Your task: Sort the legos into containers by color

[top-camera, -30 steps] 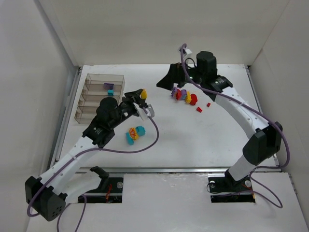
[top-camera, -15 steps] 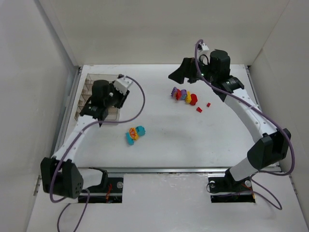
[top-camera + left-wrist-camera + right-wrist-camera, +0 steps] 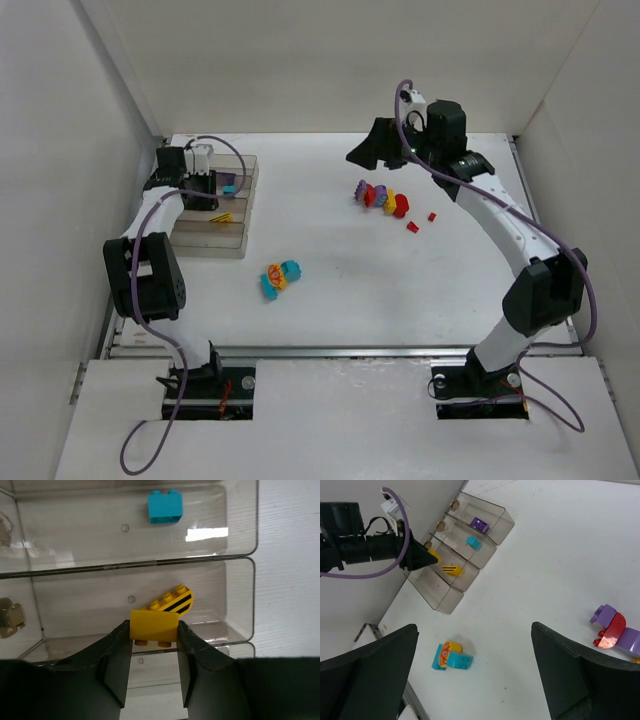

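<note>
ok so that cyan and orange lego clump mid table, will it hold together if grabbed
The clump is probably stiff and light, being small plastic bricks. It may split at a joint, since several pieces are snapped together. Its lumpy, partly curved outline suggests it could twist rather than slide straight if pushed.

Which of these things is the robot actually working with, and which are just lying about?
Part of the job: divided tray, yellow brick in the left hand, striped yellow brick, blue brick, purple brick, blue-orange clump, purple-red-yellow clump, loose red bricks.

Just there: purple cable, white walls.
</note>
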